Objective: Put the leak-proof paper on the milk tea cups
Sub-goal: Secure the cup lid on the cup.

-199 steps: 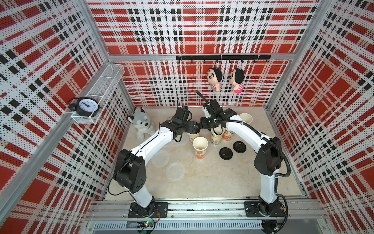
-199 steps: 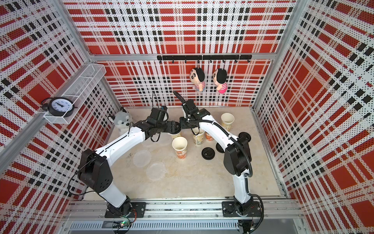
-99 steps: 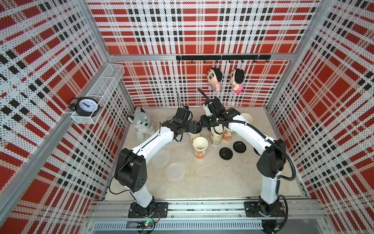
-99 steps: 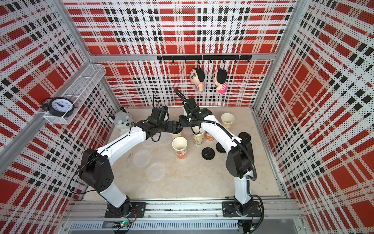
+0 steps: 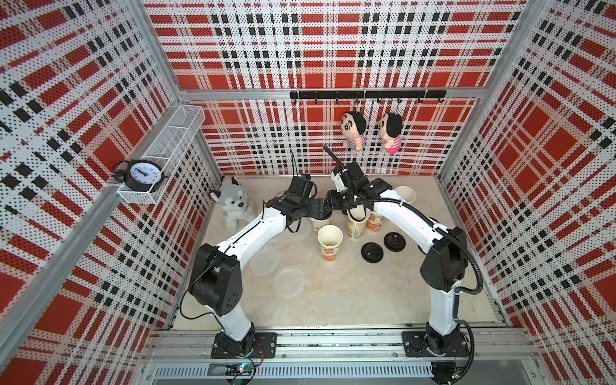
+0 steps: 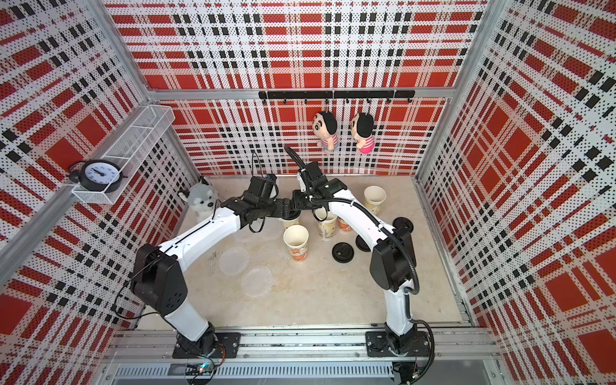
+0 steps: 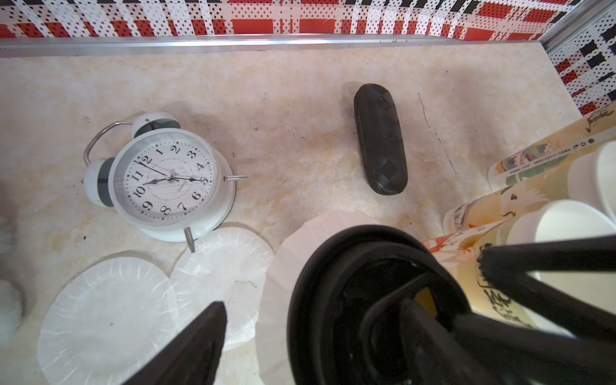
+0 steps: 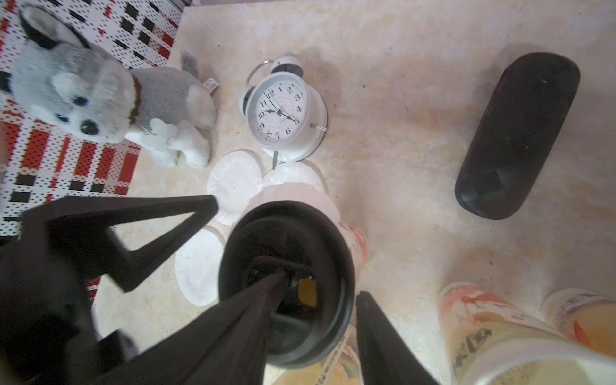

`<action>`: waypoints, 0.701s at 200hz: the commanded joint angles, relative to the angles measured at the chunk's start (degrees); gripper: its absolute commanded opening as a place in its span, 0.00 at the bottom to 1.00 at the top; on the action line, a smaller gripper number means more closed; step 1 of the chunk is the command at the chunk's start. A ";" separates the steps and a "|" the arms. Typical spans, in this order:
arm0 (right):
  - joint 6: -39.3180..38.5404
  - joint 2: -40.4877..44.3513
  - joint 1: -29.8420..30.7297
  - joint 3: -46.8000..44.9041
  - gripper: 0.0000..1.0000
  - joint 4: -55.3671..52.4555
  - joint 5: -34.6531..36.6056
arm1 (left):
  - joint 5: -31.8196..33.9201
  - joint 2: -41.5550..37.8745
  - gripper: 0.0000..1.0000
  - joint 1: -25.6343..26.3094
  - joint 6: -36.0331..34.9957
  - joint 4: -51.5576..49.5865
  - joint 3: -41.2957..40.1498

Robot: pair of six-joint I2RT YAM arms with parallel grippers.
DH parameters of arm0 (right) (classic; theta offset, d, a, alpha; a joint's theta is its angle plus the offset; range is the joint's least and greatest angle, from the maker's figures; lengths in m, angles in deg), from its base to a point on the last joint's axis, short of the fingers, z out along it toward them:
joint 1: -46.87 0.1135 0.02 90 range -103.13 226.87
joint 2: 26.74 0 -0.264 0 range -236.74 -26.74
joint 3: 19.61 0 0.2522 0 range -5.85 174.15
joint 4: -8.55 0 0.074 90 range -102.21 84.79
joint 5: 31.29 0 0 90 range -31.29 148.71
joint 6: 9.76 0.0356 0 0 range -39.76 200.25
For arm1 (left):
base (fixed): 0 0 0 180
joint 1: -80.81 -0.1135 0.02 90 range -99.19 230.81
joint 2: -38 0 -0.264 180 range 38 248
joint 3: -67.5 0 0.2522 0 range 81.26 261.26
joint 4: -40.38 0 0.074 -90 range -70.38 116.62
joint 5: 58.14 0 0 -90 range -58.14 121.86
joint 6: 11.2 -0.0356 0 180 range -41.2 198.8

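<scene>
A milk tea cup (image 5: 320, 225) carries a leak-proof paper (image 7: 310, 240) with a black lid (image 7: 320, 273) on top of it. My right gripper (image 8: 321, 286) is part open over the lid, one finger in its sunken middle and the other against the outer rim. My left gripper (image 7: 313, 303) stands open over the same lid, with one fingertip (image 7: 213, 310) beside it and apart from it. Both grippers meet above this cup in both top views. Several uncovered cups stand nearby, the nearest one (image 5: 330, 238) in front. Loose papers (image 5: 264, 260) (image 5: 288, 280) lie on the table.
Several black lids (image 5: 372, 252) (image 5: 394, 240) lie right of the cups. A husky plush (image 5: 233, 206) sits at the back left. A white alarm clock (image 7: 166, 180) and a black oblong case (image 7: 380, 140) lie behind the cups. Plaid walls close in three sides.
The right arm's elbow has drifted slightly to the right. Both grippers stay over the same lidded cup, and neither has opened or shut.
</scene>
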 commanded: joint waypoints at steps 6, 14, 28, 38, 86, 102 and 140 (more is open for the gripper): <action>0.72 -2.12 0.51 -0.08 0.46 0.98 -1.03 | -0.47 2.47 0.84 0.36 -2.31 -8.80 -0.69; 0.76 -2.13 0.53 -0.69 0.46 1.15 -0.89 | -0.66 2.37 0.84 0.41 -2.32 -8.80 -0.34; 0.91 -1.96 0.53 -1.63 0.46 1.43 -0.72 | -1.04 2.37 0.84 0.50 -2.53 -8.85 0.50; 0.91 -1.87 0.44 -2.28 0.45 1.46 -0.42 | -1.21 2.28 0.84 0.70 -2.55 -8.80 1.27; 1.15 -1.08 0.23 -4.61 0.45 1.91 0.03 | -0.86 -1.57 0.82 1.59 -1.21 -9.41 4.29; 1.06 -1.16 0.23 -4.85 0.45 1.91 -0.14 | 0.62 -3.81 0.79 1.46 -0.06 -9.71 3.72; 0.76 -1.08 0.16 -5.59 0.45 1.76 -0.23 | 1.89 -6.94 0.63 0.00 2.53 -9.85 0.52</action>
